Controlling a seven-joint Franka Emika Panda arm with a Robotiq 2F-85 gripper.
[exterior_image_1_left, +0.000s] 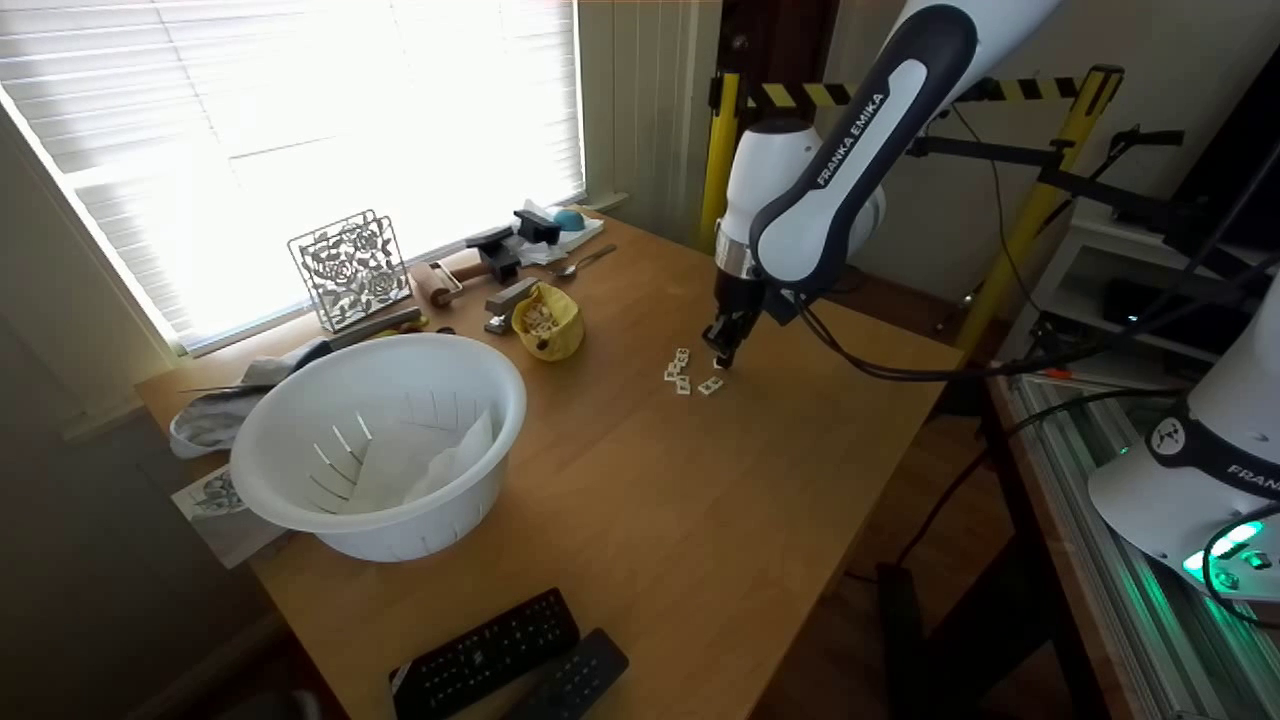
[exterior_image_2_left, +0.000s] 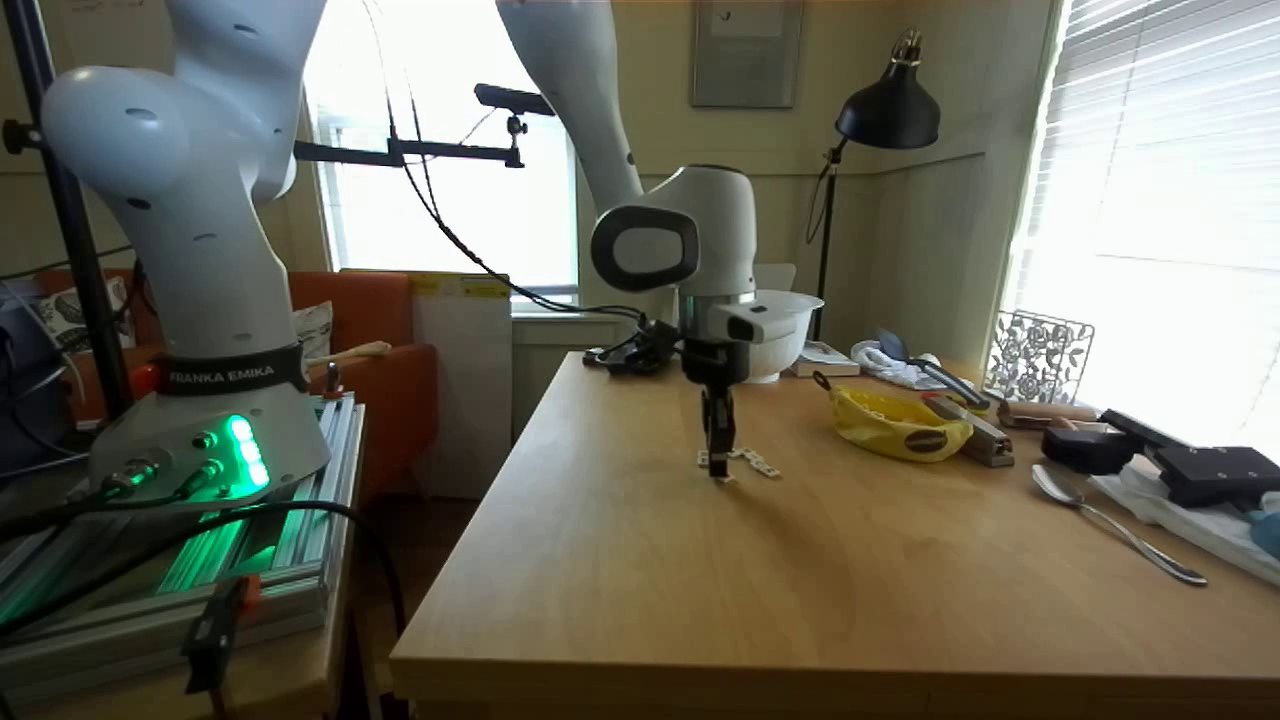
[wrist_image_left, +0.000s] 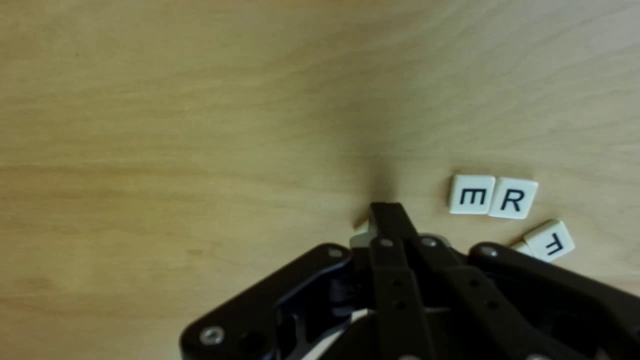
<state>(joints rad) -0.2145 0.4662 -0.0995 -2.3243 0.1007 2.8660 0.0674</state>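
Observation:
My gripper (wrist_image_left: 392, 212) points down at the wooden table with its fingers together, and no thing shows between them. It is also in both exterior views (exterior_image_1_left: 724, 360) (exterior_image_2_left: 719, 472). A pale tile (wrist_image_left: 362, 228) lies at the fingertips, mostly hidden behind them; I cannot tell whether they touch it. To the right in the wrist view are an E tile (wrist_image_left: 472, 194) and an R tile (wrist_image_left: 513, 198), side by side. Below them a tilted F tile (wrist_image_left: 550, 241) rests against another, partly hidden tile. The small group of tiles (exterior_image_1_left: 683, 385) also shows in an exterior view.
A yellow pouch (exterior_image_1_left: 550, 325) with tiles inside stands near the group. A large white bowl (exterior_image_1_left: 380, 530) stands further along the table. Two black remotes (exterior_image_1_left: 490, 645) lie at one end. A spoon (exterior_image_2_left: 1110, 525), stapler (exterior_image_2_left: 970, 430) and metal rack (exterior_image_2_left: 1040, 355) are along the window side.

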